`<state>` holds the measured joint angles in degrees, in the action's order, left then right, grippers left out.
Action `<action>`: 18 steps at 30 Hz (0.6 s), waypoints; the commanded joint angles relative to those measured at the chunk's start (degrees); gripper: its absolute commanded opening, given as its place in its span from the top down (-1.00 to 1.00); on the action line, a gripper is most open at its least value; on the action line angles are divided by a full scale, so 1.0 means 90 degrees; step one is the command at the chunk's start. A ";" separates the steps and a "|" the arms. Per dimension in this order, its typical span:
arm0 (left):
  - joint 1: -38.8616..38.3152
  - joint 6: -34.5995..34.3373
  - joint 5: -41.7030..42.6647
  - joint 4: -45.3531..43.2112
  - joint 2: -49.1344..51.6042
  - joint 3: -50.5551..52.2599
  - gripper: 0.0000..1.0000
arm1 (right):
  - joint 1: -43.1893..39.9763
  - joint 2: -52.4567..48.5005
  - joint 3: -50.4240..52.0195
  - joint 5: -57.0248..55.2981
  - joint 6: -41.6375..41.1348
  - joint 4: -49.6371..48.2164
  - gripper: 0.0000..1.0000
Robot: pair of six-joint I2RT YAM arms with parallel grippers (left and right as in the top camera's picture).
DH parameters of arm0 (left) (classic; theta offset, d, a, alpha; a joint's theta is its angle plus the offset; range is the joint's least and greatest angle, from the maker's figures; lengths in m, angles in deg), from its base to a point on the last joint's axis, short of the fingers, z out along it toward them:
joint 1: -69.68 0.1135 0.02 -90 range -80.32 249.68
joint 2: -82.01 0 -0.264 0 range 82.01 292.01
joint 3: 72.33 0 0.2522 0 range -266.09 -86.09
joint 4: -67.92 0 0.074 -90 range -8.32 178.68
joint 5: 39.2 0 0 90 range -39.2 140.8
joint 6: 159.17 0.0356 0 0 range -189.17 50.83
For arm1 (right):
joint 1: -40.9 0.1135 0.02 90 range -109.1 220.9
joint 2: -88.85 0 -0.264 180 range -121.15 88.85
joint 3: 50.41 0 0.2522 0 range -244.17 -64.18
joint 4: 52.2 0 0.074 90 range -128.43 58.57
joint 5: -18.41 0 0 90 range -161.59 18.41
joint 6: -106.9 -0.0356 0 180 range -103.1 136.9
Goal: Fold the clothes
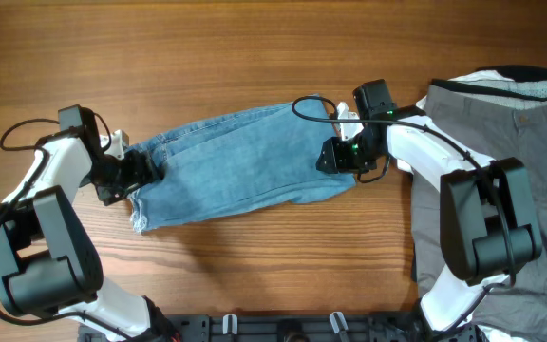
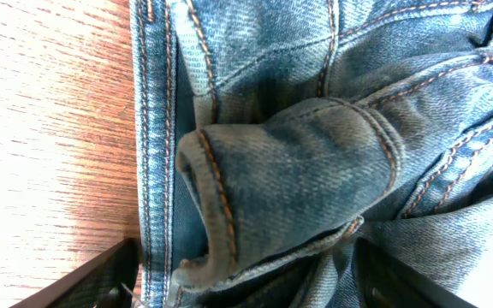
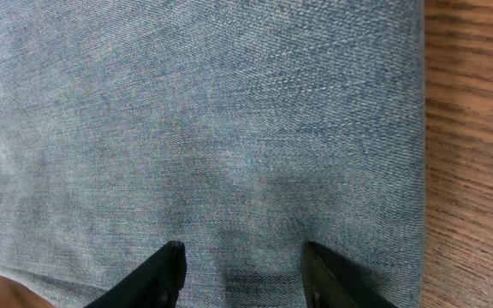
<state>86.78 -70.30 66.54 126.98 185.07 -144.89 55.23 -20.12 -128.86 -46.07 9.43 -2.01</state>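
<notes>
The light-blue denim jeans (image 1: 245, 161) lie folded in a long band across the middle of the table. My left gripper (image 1: 145, 173) is at their left end. In the left wrist view its jaws (image 2: 246, 287) are open wide, with a bunched seam fold of the denim (image 2: 298, 171) lying between them. My right gripper (image 1: 335, 154) is over the jeans' right end. In the right wrist view its jaws (image 3: 245, 261) are open, just over flat denim (image 3: 229, 128) near the edge. The grey trousers (image 1: 530, 123) lie spread at the right. A bit of white garment (image 1: 482, 79) shows at their top edge.
The wooden table (image 1: 254, 47) shows behind and in front of the jeans, and beside the denim in both wrist views (image 2: 50, 128) (image 3: 473, 171). The right arm's base stands over the grey trousers. A frayed hem shows at the jeans' lower left corner (image 1: 141, 223).
</notes>
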 commanded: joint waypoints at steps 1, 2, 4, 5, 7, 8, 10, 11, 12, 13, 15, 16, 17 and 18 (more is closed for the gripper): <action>0.0158 0.0226 0.0464 0.0260 0.0260 0.0131 -0.65 | 0.0039 -0.0396 0.0102 -0.0039 -0.0002 -0.0068 0.03; 0.0270 0.0255 0.0464 0.0398 0.0180 0.0053 -0.64 | 0.0039 -0.0396 0.0102 -0.0041 -0.0005 -0.0068 0.03; 0.0622 0.0270 0.0495 0.0758 -0.0163 -0.0143 -0.67 | 0.0039 -0.0396 0.0102 -0.0041 -0.0002 -0.0068 0.03; 0.0719 0.0284 0.0561 0.0806 -0.0313 -0.0146 -0.74 | 0.0039 -0.0396 0.0102 -0.0041 -0.0005 -0.0068 0.03; 0.0806 0.0602 0.0653 0.0998 -0.0505 -0.0143 -0.75 | 0.0039 -0.0396 0.0102 -0.0041 -0.0002 -0.0068 0.03; 0.0801 0.0673 0.0656 0.1076 -0.0520 -0.0141 -0.77 | 0.0039 -0.0396 0.0102 -0.0041 0.0000 -0.0068 0.03; 0.0697 0.0801 0.0656 0.1088 -0.0500 -0.0039 -0.75 | 0.0039 -0.0396 0.0102 -0.0041 -0.0002 -0.0070 0.03; 0.0651 0.0894 0.0656 0.1093 -0.0493 0.0010 -0.72 | 0.0039 -0.0396 0.0102 -0.0041 -0.0005 -0.0068 0.03; 0.0614 0.0920 0.0656 0.1071 -0.0488 0.0063 -0.72 | 0.0039 -0.0396 0.0102 -0.0041 0.0000 -0.0063 0.03; 0.0585 0.0923 0.0656 0.1042 -0.0486 0.0097 -0.72 | 0.0039 -0.0396 0.0102 -0.0041 -0.0002 -0.0063 0.02; 0.0481 0.0940 0.0651 0.0891 -0.0461 0.0206 -0.75 | 0.0039 -0.0396 0.0102 -0.0041 -0.0005 -0.0068 0.03; 0.0413 0.0940 0.0627 0.0760 -0.0430 0.0291 -0.73 | 0.0039 -0.0396 0.0102 -0.0041 -0.0002 -0.0070 0.03; 0.0330 0.0940 0.0590 0.0597 -0.0374 0.0391 -0.70 | 0.0039 -0.0396 0.0102 -0.0041 -0.0005 -0.0068 0.03; 0.0243 0.0937 0.0578 0.0386 -0.0294 0.0508 -0.67 | 0.0039 -0.0396 0.0102 -0.0041 -0.0002 -0.0066 0.02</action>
<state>91.00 -63.37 71.31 133.36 181.38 -143.19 55.23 -20.14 -128.86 -46.03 9.43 -2.08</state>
